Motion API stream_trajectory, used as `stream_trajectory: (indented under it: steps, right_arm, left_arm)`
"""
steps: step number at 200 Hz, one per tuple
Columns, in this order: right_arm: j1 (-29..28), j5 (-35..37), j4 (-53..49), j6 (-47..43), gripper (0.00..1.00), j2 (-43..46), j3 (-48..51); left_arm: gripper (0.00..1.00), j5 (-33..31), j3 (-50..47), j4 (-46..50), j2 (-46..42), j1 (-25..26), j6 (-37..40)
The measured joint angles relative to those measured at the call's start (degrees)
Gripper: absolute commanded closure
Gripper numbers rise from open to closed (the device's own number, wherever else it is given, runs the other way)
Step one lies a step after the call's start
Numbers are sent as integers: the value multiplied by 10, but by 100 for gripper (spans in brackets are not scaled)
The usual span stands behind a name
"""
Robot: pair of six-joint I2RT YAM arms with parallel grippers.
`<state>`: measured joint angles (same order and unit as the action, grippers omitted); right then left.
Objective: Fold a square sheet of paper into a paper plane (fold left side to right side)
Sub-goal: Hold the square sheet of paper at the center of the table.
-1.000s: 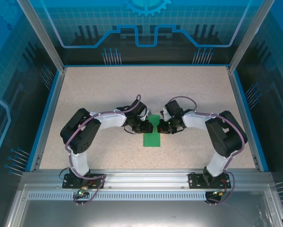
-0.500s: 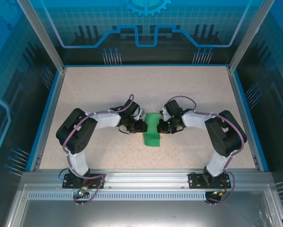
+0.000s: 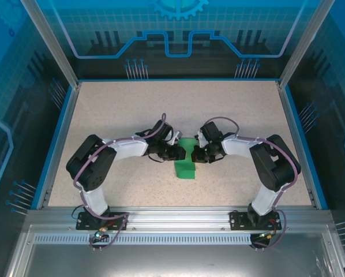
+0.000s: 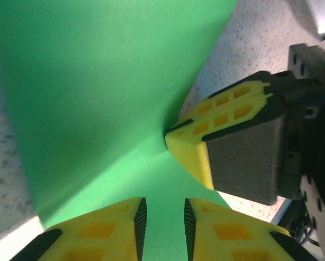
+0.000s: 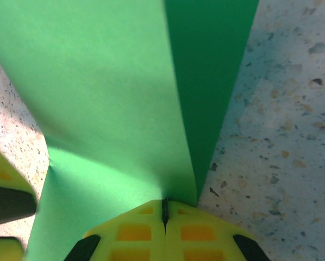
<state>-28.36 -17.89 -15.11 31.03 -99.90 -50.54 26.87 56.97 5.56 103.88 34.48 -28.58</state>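
Note:
The square sheet of paper [image 3: 186, 165] is bright green and folded into a narrow doubled strip at the table's middle. Its far part bows up off the table between the grippers. My right gripper [image 5: 165, 209] is shut on the sheet's edge, with the two layers [image 5: 113, 98] spreading away from its tips. In the top view this right gripper [image 3: 197, 154] sits at the strip's right side. My left gripper [image 3: 176, 153] is at the left side. In its own view the left gripper [image 4: 163, 220] stands slightly open over the green sheet [image 4: 108, 92], close to the right fingers [image 4: 200, 147].
The speckled beige table [image 3: 115, 115] has a blue rim and glass walls on three sides. Both arm bases are bolted to the metal rail [image 3: 178, 222] at the near edge. Both forearms lie low, angled inward.
The sheet lay flat a second ago and now bows upward at its far part. My left gripper pulled back left, then returned to the sheet's left side. The right gripper stayed put.

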Motion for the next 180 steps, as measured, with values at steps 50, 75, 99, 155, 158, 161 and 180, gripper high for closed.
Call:
stream_trajectory:
  steps: [50,75,99,155,158,161,180]
  right_arm:
    - [-2,-1,3,0,96,3,1]
    - [-2,-4,8,0,96,12,9]
    - [-1,-9,10,0,96,33,13]
    - [2,-19,38,10,96,47,-10]
    - [2,-19,41,11,96,43,-13]
    - [2,-20,42,11,96,38,-18]
    - [2,-22,52,14,96,7,-40]
  left_arm:
    - [72,0,1,-3,36,3,0]
    - [72,-1,1,-3,36,3,0]
    - [72,-3,0,-3,37,3,0]
    - [73,-7,-1,-4,38,4,0]
    - [73,-7,-1,-4,38,4,0]
    - [72,-7,-1,-4,38,4,0]
    - [73,-9,-1,-4,38,5,0]
